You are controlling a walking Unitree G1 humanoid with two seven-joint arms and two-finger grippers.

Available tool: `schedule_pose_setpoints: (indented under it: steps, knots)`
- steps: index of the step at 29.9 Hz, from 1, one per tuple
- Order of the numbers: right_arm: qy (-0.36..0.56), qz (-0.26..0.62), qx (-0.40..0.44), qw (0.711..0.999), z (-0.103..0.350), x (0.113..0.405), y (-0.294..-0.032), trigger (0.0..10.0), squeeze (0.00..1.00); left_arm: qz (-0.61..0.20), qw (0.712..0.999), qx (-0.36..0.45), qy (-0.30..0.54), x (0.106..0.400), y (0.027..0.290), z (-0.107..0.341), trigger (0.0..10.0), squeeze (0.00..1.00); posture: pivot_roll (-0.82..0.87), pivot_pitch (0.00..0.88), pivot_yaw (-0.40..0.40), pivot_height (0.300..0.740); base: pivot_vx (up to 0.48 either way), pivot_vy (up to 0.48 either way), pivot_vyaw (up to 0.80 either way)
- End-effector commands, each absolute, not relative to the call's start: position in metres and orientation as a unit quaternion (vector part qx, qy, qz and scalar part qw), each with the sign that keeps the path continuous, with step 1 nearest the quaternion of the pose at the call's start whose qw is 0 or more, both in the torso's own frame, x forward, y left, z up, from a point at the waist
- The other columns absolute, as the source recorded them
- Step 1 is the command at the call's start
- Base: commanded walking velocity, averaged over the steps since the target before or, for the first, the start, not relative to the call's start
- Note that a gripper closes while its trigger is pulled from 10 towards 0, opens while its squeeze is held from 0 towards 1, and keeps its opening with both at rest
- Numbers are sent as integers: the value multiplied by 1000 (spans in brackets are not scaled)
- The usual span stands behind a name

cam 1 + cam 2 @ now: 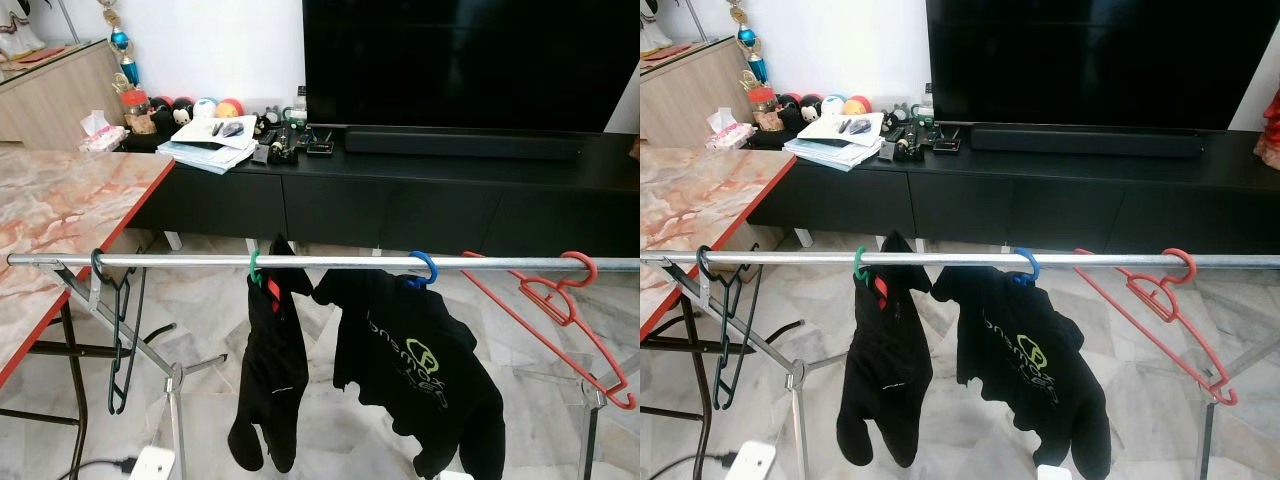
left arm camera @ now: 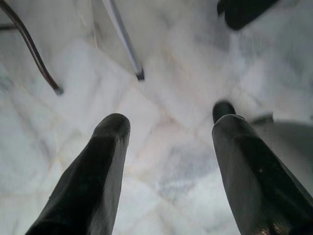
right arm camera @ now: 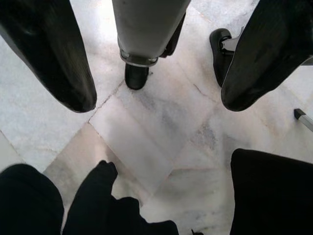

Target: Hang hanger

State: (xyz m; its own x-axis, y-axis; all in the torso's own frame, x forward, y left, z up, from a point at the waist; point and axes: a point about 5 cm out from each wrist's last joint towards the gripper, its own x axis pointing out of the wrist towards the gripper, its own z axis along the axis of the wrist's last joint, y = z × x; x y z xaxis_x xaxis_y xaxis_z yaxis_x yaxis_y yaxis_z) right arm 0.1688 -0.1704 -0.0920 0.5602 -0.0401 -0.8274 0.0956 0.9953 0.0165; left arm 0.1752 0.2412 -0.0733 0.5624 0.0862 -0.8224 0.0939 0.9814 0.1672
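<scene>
TV point(image 1: 470, 60) on black cabinet point(image 1: 400, 190); marble table point(image 1: 60, 210) left; papers point(image 1: 210, 140), tissue box point(image 1: 100, 130).

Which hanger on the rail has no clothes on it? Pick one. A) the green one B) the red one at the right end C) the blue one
B. The red hanger hangs bare from the rail, tilted towards its right end, while the green hanger and the blue hanger each carry a black garment.
</scene>
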Motion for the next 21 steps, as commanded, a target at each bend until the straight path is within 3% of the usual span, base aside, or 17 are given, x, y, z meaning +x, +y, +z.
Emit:
schedule_pose_setpoints:
  steps: [1, 4, 13, 21]
  knots:
    - [467, -35, 31, 883, -92, 169, -169, 10000, 0, 15, 868, 101, 486, 167, 245, -78, 10000, 0, 68, 0, 46, 740, 0, -285, 0]
    - [463, -34, 32, 885, -91, 171, -168, 10000, 0, 22, 866, 96, 491, 166, 245, -79, 10000, 0, 68, 0, 41, 740, 0, -320, 0]
    - [395, -42, 37, 917, -76, 197, -167, 10000, 0, 28, 863, 79, 498, 161, 240, -83, 10000, 0, 52, 1, 25, 740, 0, 0, 0]
    - [250, -92, 31, 963, -44, 228, -178, 10000, 0, 28, 859, 75, 505, 157, 240, -85, 10000, 0, 39, 15, 14, 740, 0, 0, 0]
